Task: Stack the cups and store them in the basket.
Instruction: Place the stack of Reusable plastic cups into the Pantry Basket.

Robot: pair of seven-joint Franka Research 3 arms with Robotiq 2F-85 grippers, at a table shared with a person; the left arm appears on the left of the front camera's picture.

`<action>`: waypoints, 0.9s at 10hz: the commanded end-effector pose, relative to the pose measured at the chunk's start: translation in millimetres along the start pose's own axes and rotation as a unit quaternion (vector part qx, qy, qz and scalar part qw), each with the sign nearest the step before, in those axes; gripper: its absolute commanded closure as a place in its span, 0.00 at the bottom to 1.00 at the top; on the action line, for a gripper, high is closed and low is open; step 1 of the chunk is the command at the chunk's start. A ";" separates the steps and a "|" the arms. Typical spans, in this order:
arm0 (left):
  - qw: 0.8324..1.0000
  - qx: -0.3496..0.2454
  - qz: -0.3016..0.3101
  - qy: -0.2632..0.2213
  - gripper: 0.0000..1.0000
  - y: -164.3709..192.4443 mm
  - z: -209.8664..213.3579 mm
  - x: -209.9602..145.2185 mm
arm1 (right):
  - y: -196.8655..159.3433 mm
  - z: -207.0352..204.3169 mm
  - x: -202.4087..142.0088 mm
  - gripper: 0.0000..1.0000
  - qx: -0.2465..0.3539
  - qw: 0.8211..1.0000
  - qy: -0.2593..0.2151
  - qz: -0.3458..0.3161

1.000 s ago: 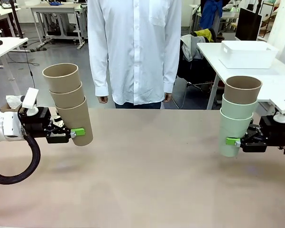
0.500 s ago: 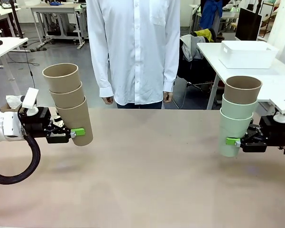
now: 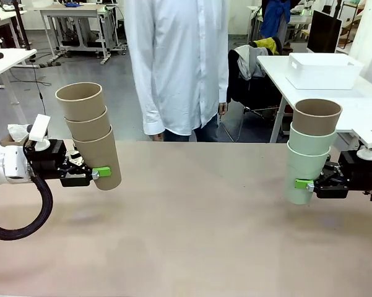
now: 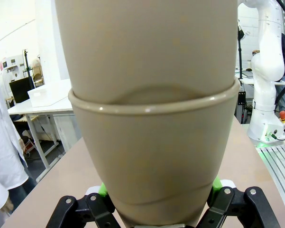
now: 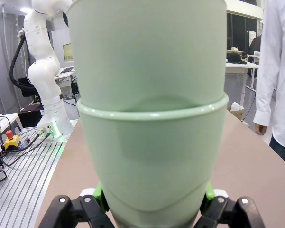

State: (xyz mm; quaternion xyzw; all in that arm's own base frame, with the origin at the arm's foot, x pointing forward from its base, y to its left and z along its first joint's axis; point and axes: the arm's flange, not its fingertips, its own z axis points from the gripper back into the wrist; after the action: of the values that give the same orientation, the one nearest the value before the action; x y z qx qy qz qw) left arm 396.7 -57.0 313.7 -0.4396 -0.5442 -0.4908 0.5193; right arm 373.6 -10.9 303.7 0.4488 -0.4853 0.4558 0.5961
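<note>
My left gripper (image 3: 98, 172) is shut on the lowest cup of a stack of three brown-tan cups (image 3: 90, 133), held above the table's left side and leaning a little left. In the left wrist view that brown stack (image 4: 151, 142) rises between green pads (image 4: 102, 190). My right gripper (image 3: 304, 184) is shut on a stack of two mint green cups (image 3: 306, 164) with a brown cup (image 3: 317, 116) nested on top, upright at the right edge. The mint stack (image 5: 151, 142) stands close up in the right wrist view. A white basket (image 3: 324, 70) sits on a side table at the back right.
A person in a white shirt (image 3: 176, 62) stands at the far side of the brown table (image 3: 198, 229), turned partly sideways. A white side table (image 3: 346, 93) stands at the back right, with a chair draped in clothes (image 3: 250, 68) beside it.
The person has turned and shifted to the right; both arms and their cup stacks have stayed still.
</note>
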 end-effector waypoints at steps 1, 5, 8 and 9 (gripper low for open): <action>1.000 -0.003 -0.006 -0.003 0.17 -0.5 0.3 3.3 | -0.3 -0.1 3.3 0.16 -0.001 1.000 0.000 0.004; 1.000 -0.003 -0.006 -0.003 0.17 -0.5 0.3 3.3 | -0.3 -0.1 3.3 0.16 -0.001 1.000 0.000 0.004; 1.000 -0.003 -0.006 -0.003 0.17 -0.5 0.3 3.3 | -0.3 -0.1 3.3 0.16 -0.001 1.000 0.000 0.004; 1.000 -0.003 -0.006 -0.003 0.17 -0.5 0.3 3.3 | -0.3 -0.1 3.3 0.16 -0.001 1.000 0.000 0.004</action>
State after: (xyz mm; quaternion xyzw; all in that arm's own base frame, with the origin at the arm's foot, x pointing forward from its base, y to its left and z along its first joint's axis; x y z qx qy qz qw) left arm 396.7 -57.0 313.7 -0.4396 -0.5442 -0.4908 0.5193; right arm 373.6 -10.9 303.7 0.4488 -0.4853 0.4558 0.5961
